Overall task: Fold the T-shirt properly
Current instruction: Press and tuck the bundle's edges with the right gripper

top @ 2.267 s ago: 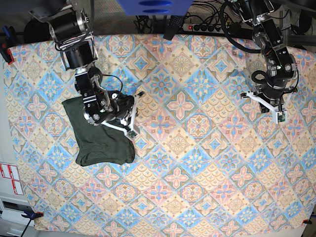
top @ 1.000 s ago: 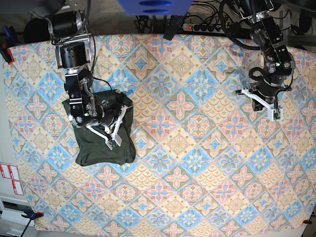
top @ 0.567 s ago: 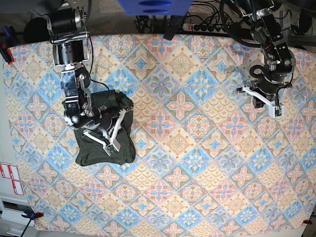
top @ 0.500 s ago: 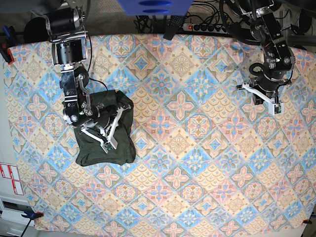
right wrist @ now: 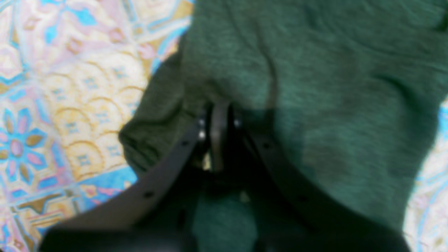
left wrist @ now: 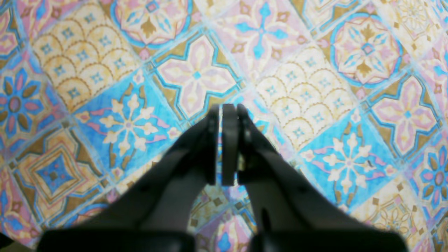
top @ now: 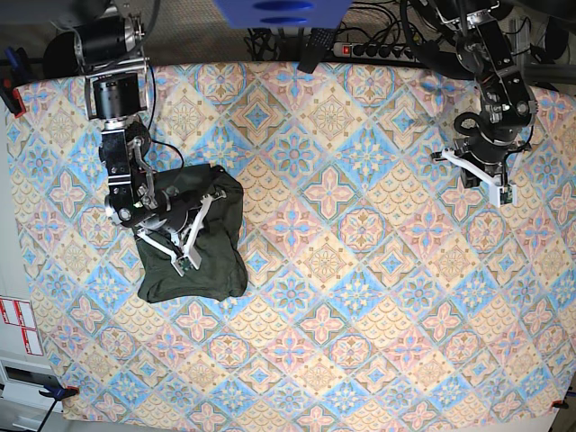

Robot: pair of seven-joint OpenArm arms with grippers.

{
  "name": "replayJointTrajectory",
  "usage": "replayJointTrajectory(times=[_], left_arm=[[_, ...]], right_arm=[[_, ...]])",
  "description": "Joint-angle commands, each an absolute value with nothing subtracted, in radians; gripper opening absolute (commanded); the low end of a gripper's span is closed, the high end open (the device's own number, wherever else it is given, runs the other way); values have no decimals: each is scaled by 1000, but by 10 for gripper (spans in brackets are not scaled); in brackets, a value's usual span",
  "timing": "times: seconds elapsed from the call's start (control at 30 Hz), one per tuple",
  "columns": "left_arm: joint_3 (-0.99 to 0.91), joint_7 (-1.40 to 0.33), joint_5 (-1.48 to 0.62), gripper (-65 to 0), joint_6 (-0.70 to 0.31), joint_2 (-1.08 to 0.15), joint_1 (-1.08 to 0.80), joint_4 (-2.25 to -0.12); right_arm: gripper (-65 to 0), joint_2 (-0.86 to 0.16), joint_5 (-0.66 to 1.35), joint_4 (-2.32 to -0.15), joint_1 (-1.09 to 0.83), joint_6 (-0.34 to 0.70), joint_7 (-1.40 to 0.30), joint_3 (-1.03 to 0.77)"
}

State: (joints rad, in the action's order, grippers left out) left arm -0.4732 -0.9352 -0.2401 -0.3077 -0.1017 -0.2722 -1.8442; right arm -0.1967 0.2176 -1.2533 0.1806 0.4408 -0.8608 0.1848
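The dark olive-green T-shirt (top: 214, 270) lies as a folded bundle on the left part of the patterned cloth and fills much of the right wrist view (right wrist: 332, 87). My right gripper (top: 184, 261) is over the bundle's middle, shut, with its tips (right wrist: 218, 115) down against the fabric near a rolled edge. I cannot tell whether any fabric is pinched between them. Far off at the right rear, my left gripper (top: 501, 195) is shut with nothing in it, hanging above bare patterned cloth (left wrist: 224, 108).
A patterned tablecloth (top: 360, 297) covers the whole table. A power strip and cables (top: 369, 45) run along the far edge. Clamps hold the cloth at the left edge (top: 11, 94) and front left corner (top: 54, 390).
My right gripper slid leftward across the T-shirt, staying shut. The left arm drifted slightly toward the far edge. The bundle's outline barely changed.
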Motion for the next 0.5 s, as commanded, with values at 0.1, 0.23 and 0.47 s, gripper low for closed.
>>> replayJointTrajectory(times=[0.1, 0.23, 0.47], left_arm=[[-473, -915, -249, -650, -309, -105, -266, -1863], [-466, -915, -249, -650, -309, -105, -265, -1863], [-441, -915, -249, -650, -308, -105, -265, -1863]], right_arm=[[-650, -203, 222, -1196, 202, 440, -831, 151], [-650, -203, 222, -1133, 202, 440, -800, 156], [-650, -199, 222, -1135, 202, 440, -800, 157]])
